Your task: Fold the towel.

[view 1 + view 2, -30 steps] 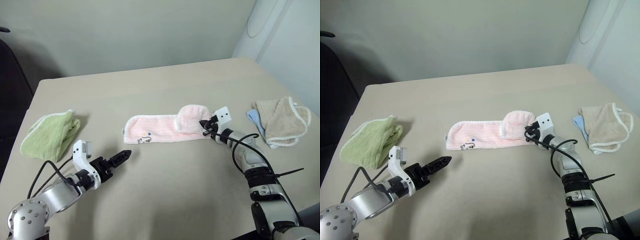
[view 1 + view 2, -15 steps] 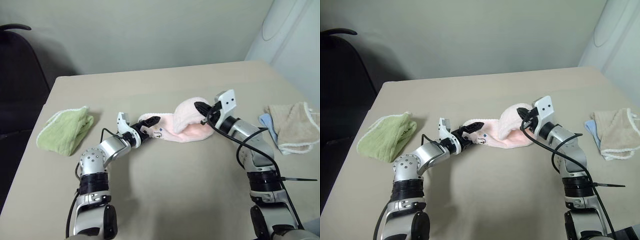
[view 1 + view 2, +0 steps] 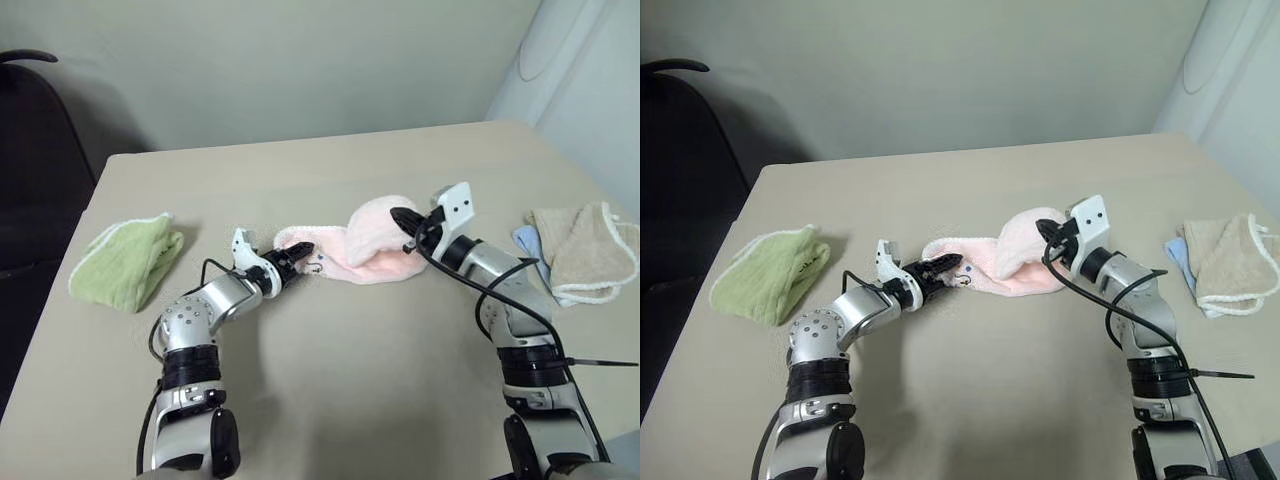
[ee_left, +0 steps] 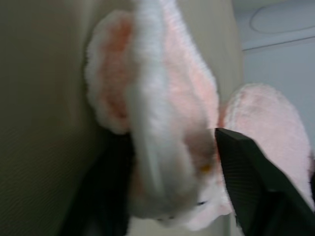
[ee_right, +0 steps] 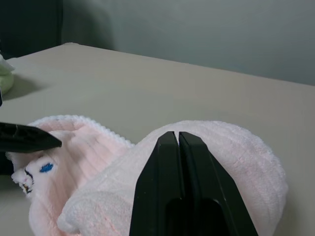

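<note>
On the table [image 3: 330, 400], seen from the head, a green towel [image 3: 125, 258] lies well outside the left gripper [image 3: 297, 256], a beige towel [image 3: 585, 250] beyond the right gripper [image 3: 403, 219]. Between them stretches the pink towel [image 3: 360, 245], long axis running from one claw to the other.

In the left wrist view, the fingers [image 4: 256, 182] straddle its white-edged end, closing on it.

In the right wrist view, the fingers [image 5: 167, 191] pinch the raised fold, shut tight.
</note>
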### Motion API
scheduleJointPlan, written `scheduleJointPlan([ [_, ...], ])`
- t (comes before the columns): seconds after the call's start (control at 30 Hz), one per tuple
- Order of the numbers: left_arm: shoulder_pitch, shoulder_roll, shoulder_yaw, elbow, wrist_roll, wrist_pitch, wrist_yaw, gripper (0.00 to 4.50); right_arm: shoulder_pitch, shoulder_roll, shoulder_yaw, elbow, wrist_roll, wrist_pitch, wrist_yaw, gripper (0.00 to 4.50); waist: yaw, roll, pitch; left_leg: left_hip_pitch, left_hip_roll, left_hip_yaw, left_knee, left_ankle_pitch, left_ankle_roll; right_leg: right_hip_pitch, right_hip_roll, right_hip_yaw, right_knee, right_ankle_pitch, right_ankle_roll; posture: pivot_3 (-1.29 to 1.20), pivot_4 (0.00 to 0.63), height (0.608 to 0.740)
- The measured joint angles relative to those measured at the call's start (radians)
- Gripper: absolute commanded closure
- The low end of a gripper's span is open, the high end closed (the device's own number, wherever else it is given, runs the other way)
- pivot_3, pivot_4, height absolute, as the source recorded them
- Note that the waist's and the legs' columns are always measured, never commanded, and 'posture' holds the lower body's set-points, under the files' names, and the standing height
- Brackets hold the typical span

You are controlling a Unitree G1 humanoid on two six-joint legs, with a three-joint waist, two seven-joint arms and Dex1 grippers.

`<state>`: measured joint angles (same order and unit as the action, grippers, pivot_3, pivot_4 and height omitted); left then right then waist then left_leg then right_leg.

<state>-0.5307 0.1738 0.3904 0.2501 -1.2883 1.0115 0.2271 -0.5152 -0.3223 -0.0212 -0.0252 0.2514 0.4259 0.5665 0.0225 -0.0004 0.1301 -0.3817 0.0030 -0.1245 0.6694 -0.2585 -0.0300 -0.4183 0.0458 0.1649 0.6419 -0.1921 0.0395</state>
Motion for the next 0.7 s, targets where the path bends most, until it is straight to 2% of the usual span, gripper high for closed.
scheduleJointPlan([
  [0.13,0.003,-0.006,0.005,-0.007,0.008,0.004,-0.003,4.27,0.008,-0.009,0.006,0.0,-0.007,0.007,0.0,4.38,-0.002,-0.001,0.001,0.0,0.0,0.0,-0.001,0.0,0.0,0.0,0.001,0.0,0.0,0.0,0.0,0.0,0.15,0.735],
  [0.17,0.003,-0.006,0.005,-0.013,0.008,0.005,-0.006,4.48,0.011,-0.012,0.01,0.0,-0.011,0.01,0.0,4.38,-0.002,-0.001,0.001,0.0,0.0,0.0,-0.001,0.0,0.0,0.0,0.001,0.0,0.0,0.0,0.0,0.0,0.15,0.735],
  [0.53,0.009,-0.008,0.012,-0.028,0.027,0.003,-0.033,4.48,0.056,-0.046,0.044,0.002,-0.044,0.029,0.002,4.38,-0.005,-0.002,0.001,0.0,0.001,0.0,-0.002,0.0,-0.001,0.0,0.001,0.001,0.0,0.001,-0.001,0.0,0.15,0.735],
  [0.7,0.012,-0.009,0.04,-0.044,0.027,-0.012,-0.041,4.48,0.061,-0.057,0.049,0.002,-0.059,0.039,0.002,4.38,-0.009,-0.007,0.004,0.0,0.001,0.0,-0.002,0.0,-0.001,-0.001,0.001,0.0,0.0,0.001,-0.002,0.0,0.15,0.735],
])
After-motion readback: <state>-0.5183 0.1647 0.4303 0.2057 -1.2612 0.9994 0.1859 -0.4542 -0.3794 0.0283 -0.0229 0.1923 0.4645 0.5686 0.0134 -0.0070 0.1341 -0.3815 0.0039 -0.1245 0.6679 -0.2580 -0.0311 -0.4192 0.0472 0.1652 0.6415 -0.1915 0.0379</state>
